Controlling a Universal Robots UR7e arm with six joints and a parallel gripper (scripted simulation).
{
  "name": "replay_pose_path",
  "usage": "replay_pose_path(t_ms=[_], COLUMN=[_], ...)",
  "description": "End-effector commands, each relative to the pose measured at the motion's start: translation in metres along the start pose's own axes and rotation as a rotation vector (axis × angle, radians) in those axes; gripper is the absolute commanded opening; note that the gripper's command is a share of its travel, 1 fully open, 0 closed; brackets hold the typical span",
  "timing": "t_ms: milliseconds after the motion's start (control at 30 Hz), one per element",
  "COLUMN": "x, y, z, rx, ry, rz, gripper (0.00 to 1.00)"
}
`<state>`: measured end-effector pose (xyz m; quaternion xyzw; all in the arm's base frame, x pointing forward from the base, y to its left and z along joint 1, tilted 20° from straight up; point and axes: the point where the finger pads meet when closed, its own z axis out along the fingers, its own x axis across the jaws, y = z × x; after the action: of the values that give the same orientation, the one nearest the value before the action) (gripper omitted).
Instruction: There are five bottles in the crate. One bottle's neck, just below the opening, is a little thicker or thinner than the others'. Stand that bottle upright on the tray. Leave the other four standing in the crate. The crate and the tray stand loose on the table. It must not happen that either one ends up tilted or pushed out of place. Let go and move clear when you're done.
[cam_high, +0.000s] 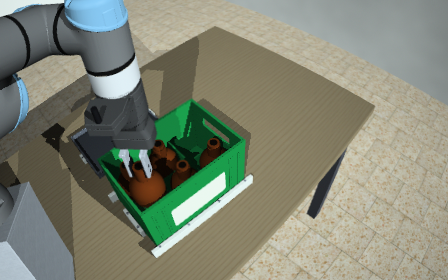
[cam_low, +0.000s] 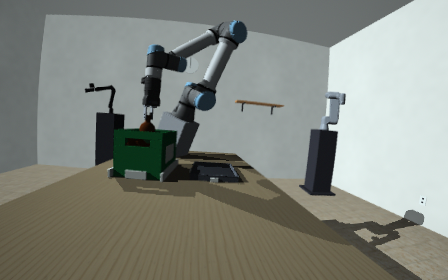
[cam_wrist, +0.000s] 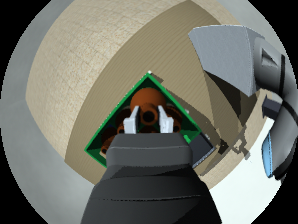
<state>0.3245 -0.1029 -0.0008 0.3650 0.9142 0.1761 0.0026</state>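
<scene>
My end effector (cam_high: 136, 165) pinched the neck of a brown bottle (cam_high: 147, 188), which hung straight below my fingers with its round body raised to the rim of the green crate (cam_high: 200, 197). Beyond it, other bottles (cam_high: 211, 152) stood in the crate. Farther off, the dark tray (cam_low: 216, 172) lay on the tabletop (cam_high: 280, 100) beside the crate.

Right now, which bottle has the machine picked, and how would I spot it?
Find the green crate on the brown table. At its corner nearest the arm, the pincer grips one brown bottle by the neck. It alone rides higher than the others, its round body above the crate rim.
</scene>
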Motion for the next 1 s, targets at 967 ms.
replay_pose_path(t_ms=[967], x=[-0.0004], y=[0.0000], z=[-0.0004], rx=[0.000], ry=[-0.001], rz=[0.000], gripper=[0.00])
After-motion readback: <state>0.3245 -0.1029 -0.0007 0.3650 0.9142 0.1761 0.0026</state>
